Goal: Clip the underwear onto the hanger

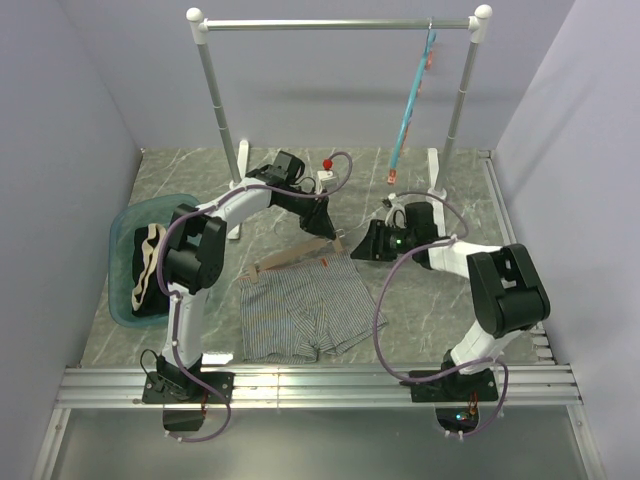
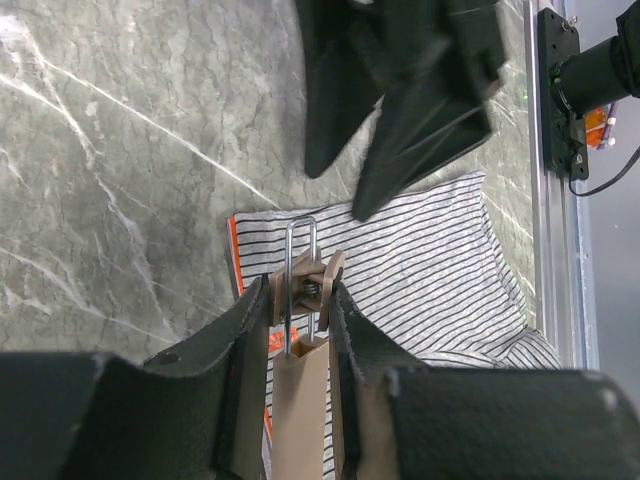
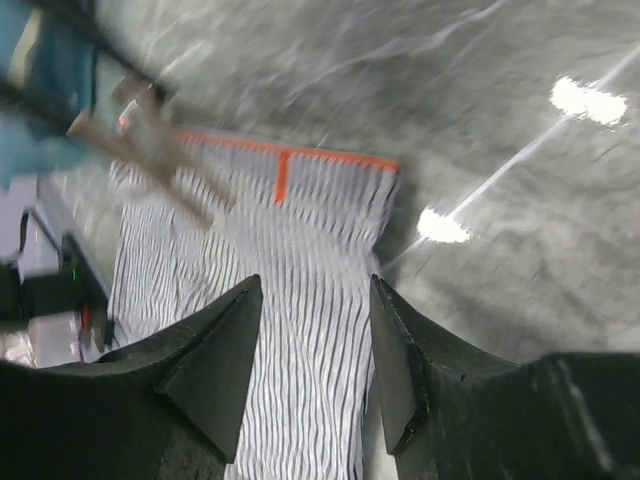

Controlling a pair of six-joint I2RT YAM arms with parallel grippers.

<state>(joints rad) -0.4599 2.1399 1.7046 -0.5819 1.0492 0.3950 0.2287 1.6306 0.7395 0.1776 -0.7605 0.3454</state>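
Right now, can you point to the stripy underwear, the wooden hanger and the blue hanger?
underwear (image 1: 300, 310): top view, middle of the striped fabric.
wooden hanger (image 1: 282, 262): top view, middle of its bar.
blue hanger (image 1: 412, 100): top view, its hanging teal arm.

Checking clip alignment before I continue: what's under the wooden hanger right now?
Striped underwear lies under the hanger at its clip end. The left tool holding the hanger hides whether fabric is in the clip.

Left end effector (image 2: 303, 305) grips hanger (image 2: 300, 400); right end effector (image 3: 314, 290) spread apart.
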